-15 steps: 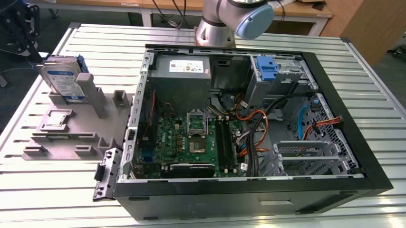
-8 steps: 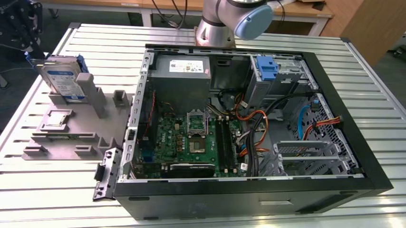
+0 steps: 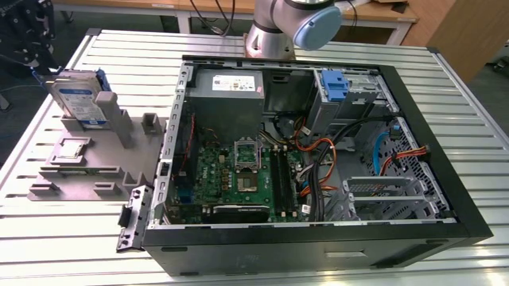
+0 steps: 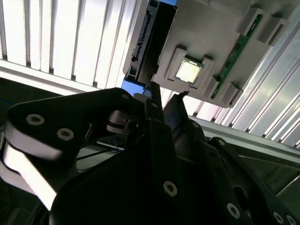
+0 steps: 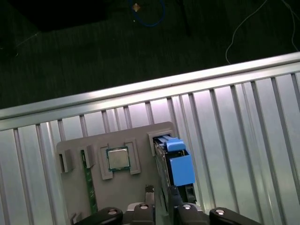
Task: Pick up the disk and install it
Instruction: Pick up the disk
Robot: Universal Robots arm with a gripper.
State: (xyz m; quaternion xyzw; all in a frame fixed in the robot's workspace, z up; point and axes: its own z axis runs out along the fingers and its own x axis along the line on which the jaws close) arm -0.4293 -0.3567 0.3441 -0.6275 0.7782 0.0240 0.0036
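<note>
The gripper (image 4: 166,95) was only slightly open, its fingertips apart and holding nothing. In both wrist views the disk (image 5: 174,165) lay just beyond the fingertips, not touching them. It stood on edge in a slot of the grey fixture (image 5: 122,197), and its long upper edge ran away from the gripper, so the fingertips appeared set across its thin dimension. A silver chip (image 5: 117,158) sat in a pocket just beside the disk. The fixture rested on the ribbed table (image 3: 64,238), at the upper left of the exterior view. The open computer case (image 3: 318,250) filled the centre, well apart from the disk.
</note>
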